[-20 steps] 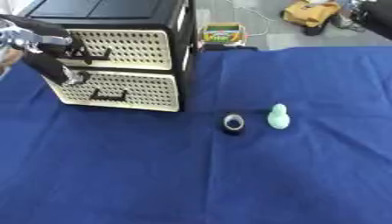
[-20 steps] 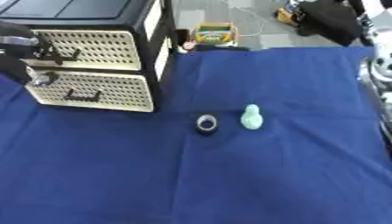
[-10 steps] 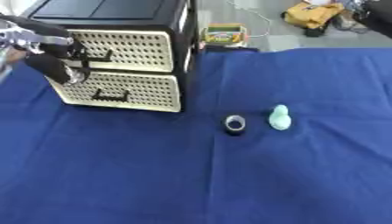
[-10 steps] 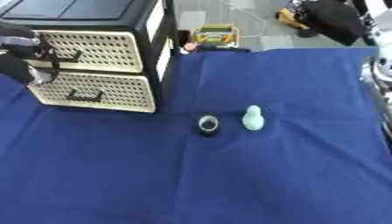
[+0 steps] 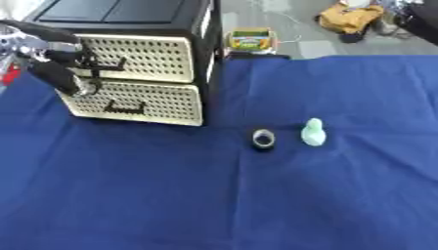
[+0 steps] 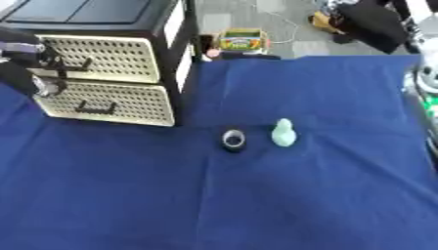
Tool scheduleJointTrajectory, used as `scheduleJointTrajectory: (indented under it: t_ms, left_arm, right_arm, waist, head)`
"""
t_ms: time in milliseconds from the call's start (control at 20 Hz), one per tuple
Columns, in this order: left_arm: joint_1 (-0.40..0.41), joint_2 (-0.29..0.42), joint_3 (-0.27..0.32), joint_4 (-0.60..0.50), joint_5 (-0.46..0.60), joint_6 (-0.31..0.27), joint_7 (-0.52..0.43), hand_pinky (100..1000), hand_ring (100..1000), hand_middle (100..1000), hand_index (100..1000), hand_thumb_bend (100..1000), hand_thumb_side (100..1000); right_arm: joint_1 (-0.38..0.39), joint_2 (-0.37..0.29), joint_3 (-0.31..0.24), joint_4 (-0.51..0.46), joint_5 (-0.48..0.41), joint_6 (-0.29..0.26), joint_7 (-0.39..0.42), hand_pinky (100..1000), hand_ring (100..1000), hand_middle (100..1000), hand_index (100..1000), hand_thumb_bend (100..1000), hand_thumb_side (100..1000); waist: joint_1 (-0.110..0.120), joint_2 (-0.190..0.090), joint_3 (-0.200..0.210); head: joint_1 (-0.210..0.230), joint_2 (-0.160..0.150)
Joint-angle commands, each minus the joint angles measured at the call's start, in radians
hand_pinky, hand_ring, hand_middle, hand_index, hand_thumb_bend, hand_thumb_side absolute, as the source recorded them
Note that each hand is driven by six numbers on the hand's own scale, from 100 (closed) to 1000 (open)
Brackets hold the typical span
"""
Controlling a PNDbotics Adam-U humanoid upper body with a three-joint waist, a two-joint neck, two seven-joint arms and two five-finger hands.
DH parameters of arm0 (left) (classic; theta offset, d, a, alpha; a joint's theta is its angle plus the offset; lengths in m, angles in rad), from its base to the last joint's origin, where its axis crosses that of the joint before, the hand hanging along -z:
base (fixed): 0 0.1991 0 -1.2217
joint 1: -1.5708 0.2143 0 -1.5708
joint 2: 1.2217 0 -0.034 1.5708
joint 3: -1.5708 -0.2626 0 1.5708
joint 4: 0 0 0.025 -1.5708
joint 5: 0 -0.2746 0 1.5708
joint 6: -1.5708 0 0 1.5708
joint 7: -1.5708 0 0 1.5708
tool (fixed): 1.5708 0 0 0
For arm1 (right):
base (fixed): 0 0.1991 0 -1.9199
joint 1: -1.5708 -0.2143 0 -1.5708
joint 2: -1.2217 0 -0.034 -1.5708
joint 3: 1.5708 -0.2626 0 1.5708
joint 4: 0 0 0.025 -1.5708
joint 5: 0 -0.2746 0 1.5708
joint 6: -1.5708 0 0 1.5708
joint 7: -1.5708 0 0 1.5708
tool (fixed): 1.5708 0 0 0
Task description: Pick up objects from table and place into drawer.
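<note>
Nothing much moved: left hand (image 5: 64, 73) still looks curled on the upper drawer's handle (image 5: 101, 63); ring (image 5: 263, 138) and duck (image 5: 313, 132) lie well right.

No text, number or sign can be read anywhere. The small box (image 5: 251, 40) on the floor beyond the counter (image 5: 256, 195) has a colourful printed face in yellow, green and red, but whatever is printed there cannot be made out. The drawer unit (image 5: 137, 73) shows only perforated fronts, with no label visible.
</note>
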Motion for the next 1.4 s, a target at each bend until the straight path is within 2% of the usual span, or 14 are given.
scheduleJointTrajectory:
  t_ms: [50,450,600,850,1400]
  left_arm:
    - [0.013,0.069,-0.010,-0.051,0.008,0.003,0.007,100,100,100,735,177,530]
    - [0.047,0.099,-0.027,-0.105,0.015,0.011,0.014,100,100,100,727,188,522]
    - [0.102,0.141,-0.037,-0.177,0.030,0.007,0.049,100,100,100,724,199,519]
    - [0.171,0.190,-0.046,-0.316,0.055,0.041,0.057,100,100,100,729,201,523]
    - [0.285,0.253,-0.043,-0.528,0.085,0.104,0.061,100,100,100,736,205,520]
  right_arm:
    - [-0.010,-0.022,-0.014,-0.011,0.007,0.003,-0.007,572,516,522,724,504,888]
    - [-0.009,-0.021,-0.015,-0.011,0.008,0.005,-0.010,573,516,522,724,505,892]
    - [-0.009,-0.019,-0.017,-0.010,0.010,0.006,-0.013,573,516,522,724,504,895]
    - [-0.010,-0.016,-0.019,-0.009,0.012,0.008,-0.018,573,518,522,724,504,896]
    - [-0.012,-0.012,-0.020,-0.007,0.017,0.013,-0.020,574,518,522,724,506,899]
  waist:
    - [-0.003,-0.030,0.008]
    - [-0.008,-0.034,0.015]
    - [-0.011,-0.037,0.018]
    - [-0.017,-0.040,0.022]
    - [-0.026,-0.043,0.027]
  head:
    - [-0.005,0.005]
    - [-0.013,0.009]
    - [-0.018,0.015]
    - [-0.021,0.018]
    - [-0.024,0.021]
